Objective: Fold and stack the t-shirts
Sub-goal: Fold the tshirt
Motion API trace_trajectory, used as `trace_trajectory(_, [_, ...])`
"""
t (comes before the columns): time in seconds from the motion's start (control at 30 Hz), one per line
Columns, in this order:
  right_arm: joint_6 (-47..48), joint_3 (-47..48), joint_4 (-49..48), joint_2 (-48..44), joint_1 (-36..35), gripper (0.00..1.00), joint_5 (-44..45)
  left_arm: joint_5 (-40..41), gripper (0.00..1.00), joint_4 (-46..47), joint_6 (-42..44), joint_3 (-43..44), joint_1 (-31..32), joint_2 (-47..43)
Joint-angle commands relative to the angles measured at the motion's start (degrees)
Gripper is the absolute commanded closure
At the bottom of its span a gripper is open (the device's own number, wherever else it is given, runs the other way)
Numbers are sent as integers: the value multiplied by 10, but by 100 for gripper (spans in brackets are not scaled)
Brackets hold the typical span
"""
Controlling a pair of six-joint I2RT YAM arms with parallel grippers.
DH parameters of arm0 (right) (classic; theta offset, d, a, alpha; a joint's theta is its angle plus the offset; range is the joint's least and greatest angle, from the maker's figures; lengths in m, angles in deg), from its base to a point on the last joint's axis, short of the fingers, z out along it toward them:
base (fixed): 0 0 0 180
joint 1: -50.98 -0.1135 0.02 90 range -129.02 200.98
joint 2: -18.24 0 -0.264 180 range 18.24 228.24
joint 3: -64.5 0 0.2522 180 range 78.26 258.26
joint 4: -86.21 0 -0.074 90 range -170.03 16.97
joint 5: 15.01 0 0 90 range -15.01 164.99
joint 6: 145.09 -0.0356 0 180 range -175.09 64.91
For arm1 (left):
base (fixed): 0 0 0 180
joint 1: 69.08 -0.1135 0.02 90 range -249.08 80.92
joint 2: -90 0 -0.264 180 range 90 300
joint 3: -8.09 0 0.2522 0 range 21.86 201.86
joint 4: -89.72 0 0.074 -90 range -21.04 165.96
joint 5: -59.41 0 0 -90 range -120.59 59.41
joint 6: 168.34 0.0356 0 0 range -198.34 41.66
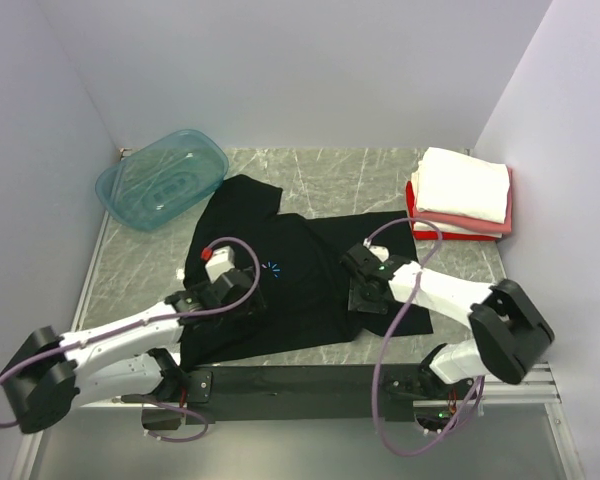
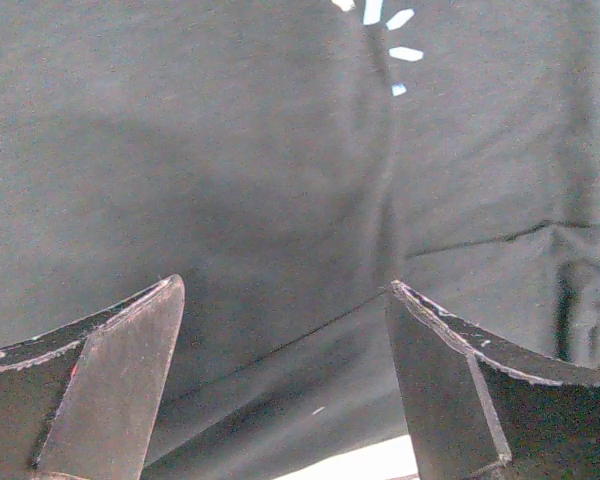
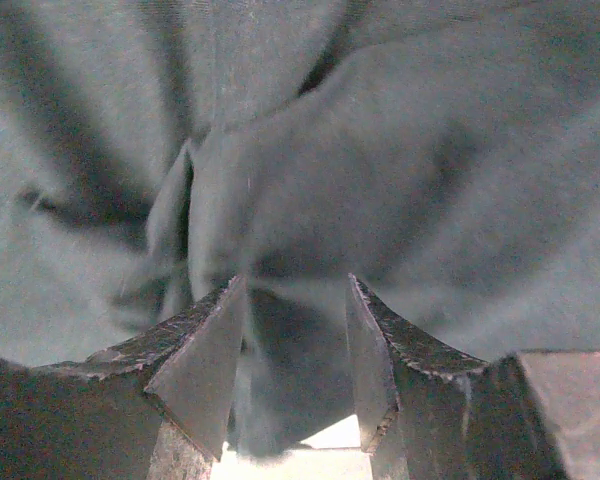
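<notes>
The large black t-shirt (image 1: 280, 290) lies spread on the table, its blue starburst mark (image 1: 271, 268) facing up. My left gripper (image 1: 248, 300) rests on the shirt just below the mark. In the left wrist view it (image 2: 285, 283) is open wide over flat black cloth, with the starburst (image 2: 390, 40) ahead. My right gripper (image 1: 364, 292) presses on the shirt's right part. In the right wrist view it (image 3: 295, 280) has its jaws partly apart, with bunched, wrinkled black cloth (image 3: 280, 200) gathered between and ahead of them. Folded white (image 1: 465, 182), pink (image 1: 460, 222) and red (image 1: 412, 200) shirts are stacked at the back right.
A translucent teal plastic tub (image 1: 160, 178) sits at the back left, touching the shirt's upper corner. White walls close in the table on the left, back and right. The grey marbled tabletop (image 1: 350, 180) shows behind the black shirt.
</notes>
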Motion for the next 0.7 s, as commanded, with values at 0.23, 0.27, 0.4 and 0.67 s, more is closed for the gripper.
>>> trace_trajectory(0.23, [-31, -83, -54, 13, -7, 49, -23, -48, 12, 138, 34, 20, -1, 119])
trace_trajectory(0.27, [-37, -91, -54, 6, -12, 49, -31, -49, 12, 138, 31, 8, -1, 120])
trace_trajectory(0.4, [-59, -119, -35, -20, -38, 49, -48, -53, 12, 135, 14, -29, -1, 104])
trace_trajectory(0.67, [-103, -149, -16, -54, -89, 49, -76, -45, 12, 93, -10, -71, -2, 65])
